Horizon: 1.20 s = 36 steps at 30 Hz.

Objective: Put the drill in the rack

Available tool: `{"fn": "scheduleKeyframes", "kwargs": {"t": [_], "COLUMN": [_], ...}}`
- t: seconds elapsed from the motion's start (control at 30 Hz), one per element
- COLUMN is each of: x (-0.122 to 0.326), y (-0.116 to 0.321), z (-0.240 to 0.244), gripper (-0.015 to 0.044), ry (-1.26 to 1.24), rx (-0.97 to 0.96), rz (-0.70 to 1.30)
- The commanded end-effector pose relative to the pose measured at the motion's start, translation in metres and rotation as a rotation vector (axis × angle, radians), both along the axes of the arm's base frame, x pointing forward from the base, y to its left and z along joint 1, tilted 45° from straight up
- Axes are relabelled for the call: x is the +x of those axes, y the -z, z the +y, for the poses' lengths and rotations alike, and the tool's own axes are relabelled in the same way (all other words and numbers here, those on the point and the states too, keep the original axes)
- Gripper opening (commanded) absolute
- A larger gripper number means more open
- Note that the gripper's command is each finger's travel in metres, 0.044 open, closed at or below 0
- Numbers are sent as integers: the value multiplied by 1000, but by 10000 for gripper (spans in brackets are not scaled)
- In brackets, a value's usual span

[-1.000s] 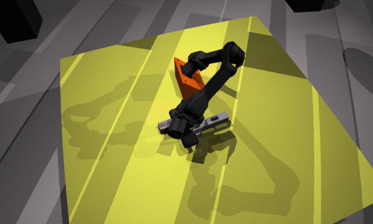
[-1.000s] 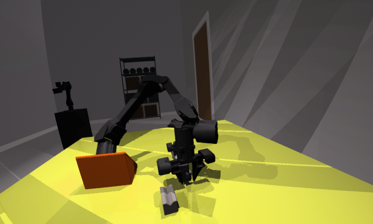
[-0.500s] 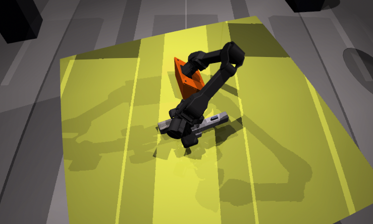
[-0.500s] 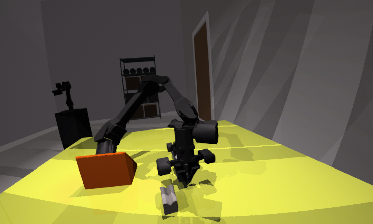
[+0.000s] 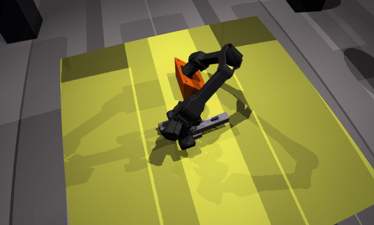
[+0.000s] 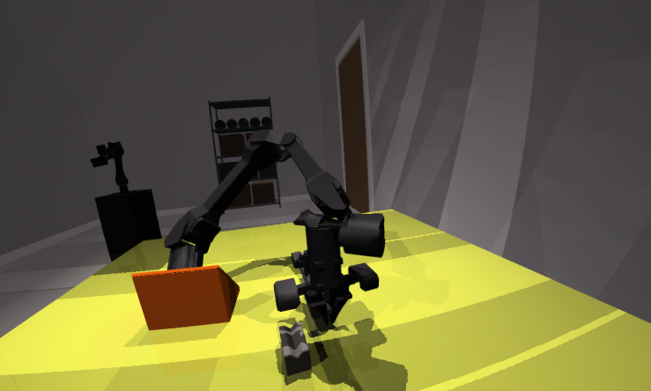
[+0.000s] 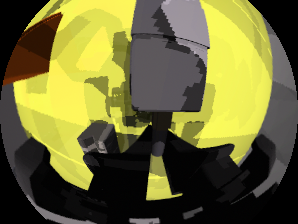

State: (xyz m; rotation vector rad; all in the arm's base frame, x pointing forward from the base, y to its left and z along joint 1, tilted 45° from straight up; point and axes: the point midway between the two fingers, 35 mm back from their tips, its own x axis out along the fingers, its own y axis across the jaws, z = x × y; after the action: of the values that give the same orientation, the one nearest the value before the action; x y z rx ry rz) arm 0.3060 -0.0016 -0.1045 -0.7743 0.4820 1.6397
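Note:
A long grey holder (image 5: 223,116) (image 7: 167,75) lies on the yellow table. A small dark raised piece (image 5: 214,118), which looks like the key, sits on its top. The drill (image 7: 158,148), a thin dark rod with a rounded end, sticks out of the holder's near end in the wrist view. My gripper (image 6: 329,318) (image 7: 153,128) points down and is shut on the drill just beyond the holder's end; the arm hides its tips in the top view. The rack (image 6: 296,345) (image 7: 97,140) is a short grey block with a V groove, beside the fingers and off to one side of the drill's end.
The orange wedge-shaped base (image 5: 179,71) (image 6: 187,298) (image 7: 35,50) carries the arm and stands beside the holder. The yellow table (image 5: 98,201) (image 6: 536,310) bears strong stripes and arm shadows. Dark pedestals and a shelf stand off the table.

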Motion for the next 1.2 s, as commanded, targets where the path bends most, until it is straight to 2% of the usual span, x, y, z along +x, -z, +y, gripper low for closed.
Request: {"fn": "scheduleKeyframes", "kwargs": {"t": [0.0, 0.67, 1.17], "x": [4, 11, 7], "y": [4, 20, 17], "z": [-7, -25, -17], "gripper": [0, 0, 394], "ry": [-1, -1, -2], "rx": [-6, -7, -5], "rz": [-8, -9, -7]}}
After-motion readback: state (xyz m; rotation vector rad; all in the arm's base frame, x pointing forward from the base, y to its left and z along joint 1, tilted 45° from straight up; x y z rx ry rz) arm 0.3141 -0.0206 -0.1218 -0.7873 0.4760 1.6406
